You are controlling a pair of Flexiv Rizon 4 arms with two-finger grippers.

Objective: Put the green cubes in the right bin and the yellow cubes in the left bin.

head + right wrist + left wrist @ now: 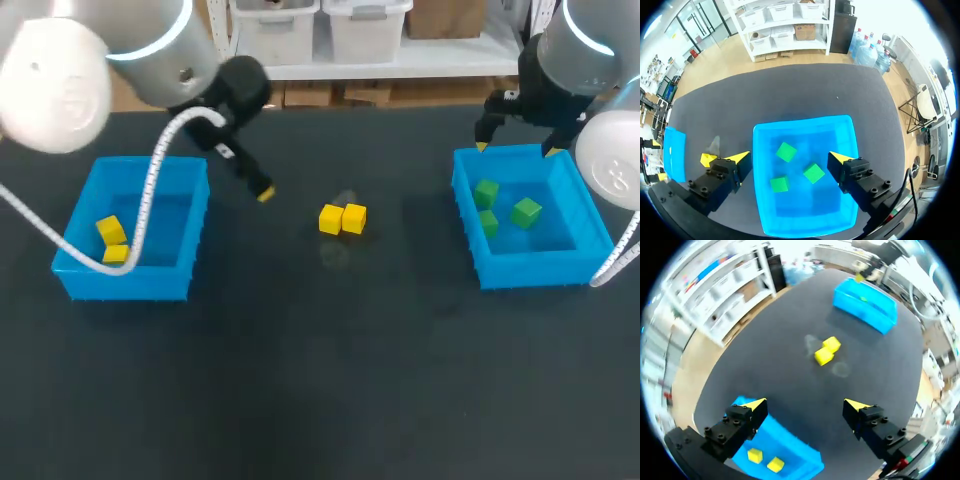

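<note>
Here the left bin [120, 282] holds two yellow cubes [111, 231], one just beside the other, near its left wall. The right bin [530, 268] holds three green cubes [527, 211], each apart from the others, in its left and middle parts. A loose yellow pair [342, 218], its two cubes touching side by side, lies on the dark worktop [320, 380] between the bins and nearer the far edge.

The left gripper [806, 405] hangs above the worktop between the left bin and the loose yellow pair, its fingers spread wide and holding nothing. The right gripper [515, 150] hangs over the far rim of the right bin, also spread wide and holding nothing. In its wrist view one finger stands outside the bin wall and the other over the interior.

Bare worktop shows between each bin and the pair, and in a broad band along the near side.

In the head view a white cable [150, 190] from the left arm crosses the left bin and covers part of its interior. Only one yellow tip of the left gripper shows there. In the right wrist view the left bin is at the far left.
</note>
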